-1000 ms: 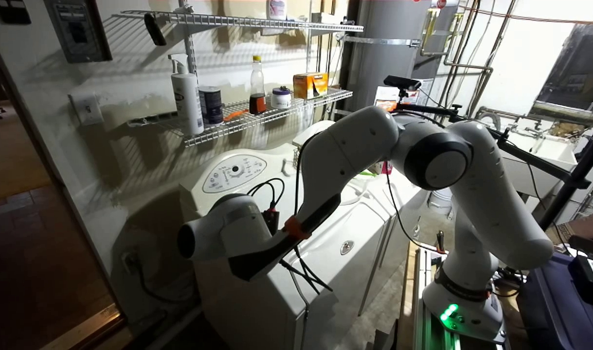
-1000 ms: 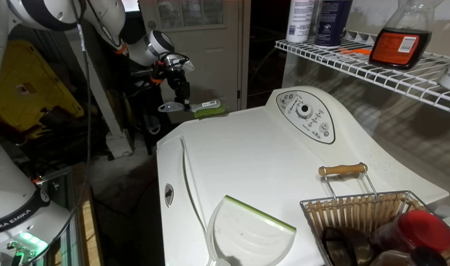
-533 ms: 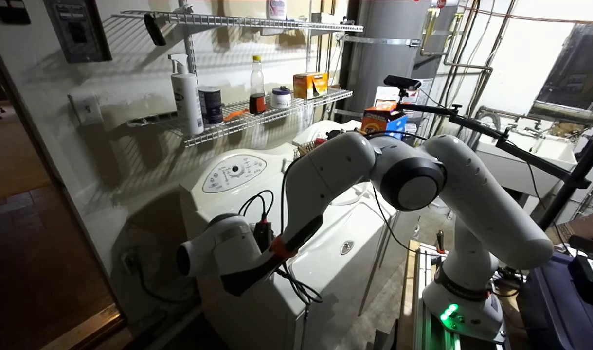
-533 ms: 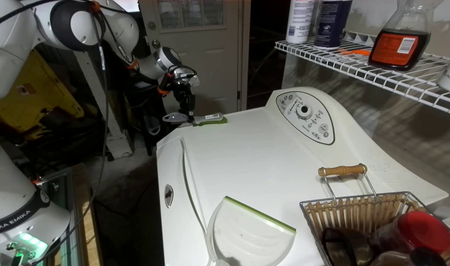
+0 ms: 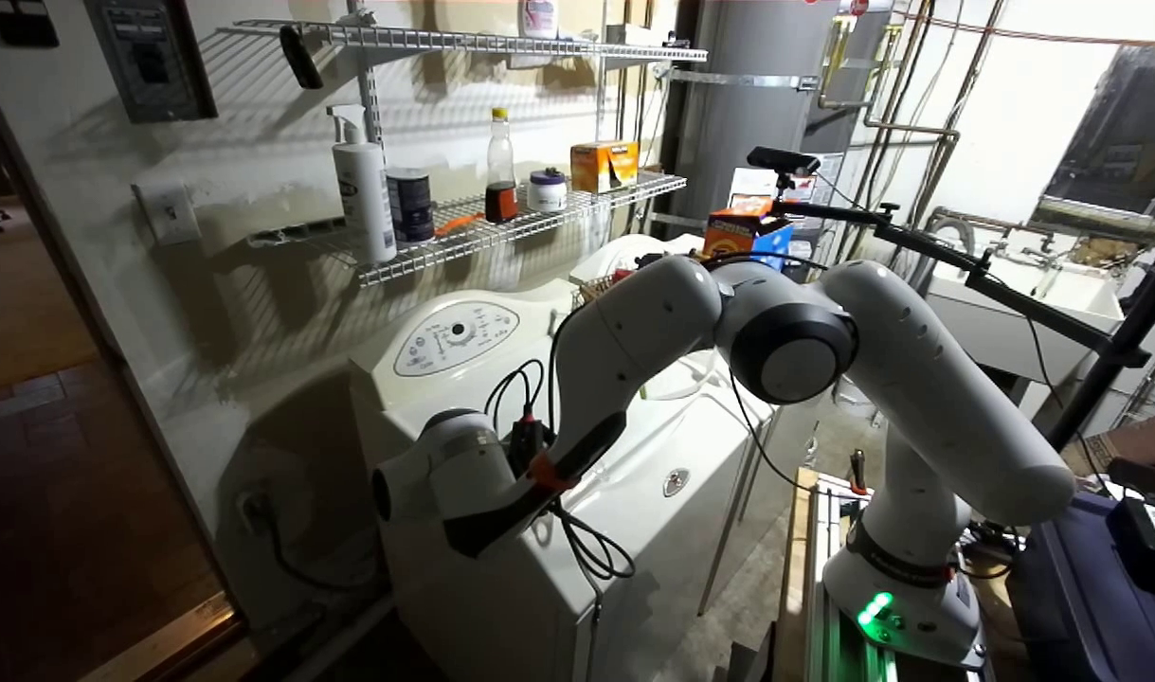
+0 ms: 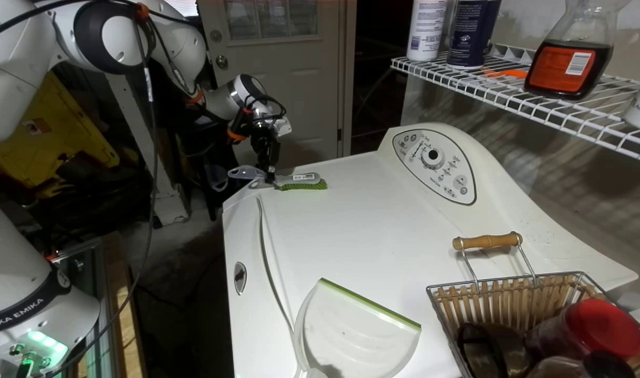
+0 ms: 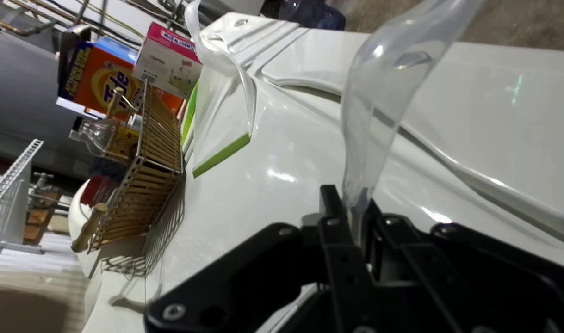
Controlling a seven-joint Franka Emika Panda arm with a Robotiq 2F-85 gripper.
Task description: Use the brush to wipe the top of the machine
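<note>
- Gripping brush (image 6: 300,179) by its clear handle (image 7: 379,92): gripper (image 7: 354,217) pinched narrow, only the handle's thickness btwn its fingers.
- Pos.: brush at top of machine (image 6: 346,226), near the edge opp. the basket (image 6: 482,304); green bristles (image 6: 304,186) face down. Can't tell from where I stand if they touch or sit just above.
- Orient.: brush head toward raised panel (image 6: 440,173) w/ dial (image 6: 433,154), handle end toward front w/ oval badge (image 6: 239,277).
- Dustpan (image 6: 359,331): clear, green lip, lying on the white top, well apart from brush.
- Basket: slatted, wood grip on wire, just beside dustpan; red-topped container (image 6: 606,325) inside.
- Arm (image 5: 639,322) bent over machine; in an exterior view its wrist (image 5: 468,464) hides gripper + brush.
- Arm base (image 5: 904,568): green lights (image 5: 875,606) lit.
- Wire shelf (image 6: 509,101) on wall: white spray bottle (image 5: 363,204), dark can (image 5: 411,210), bottle (image 5: 501,180) w/ reddish-brown liquid, purple-lidded tub (image 5: 547,194), orange box (image 5: 604,168).
- Beyond basket: Tide box (image 7: 110,78) + pink/white box (image 7: 168,60), side by side.
- Small cam (image 5: 783,161) at end of black bar (image 5: 1041,312).
- Bg.: tall grey tank (image 5: 748,47) w/ metal strap, white sink (image 5: 1022,343), door (image 6: 283,105) w/ glass panes.
</note>
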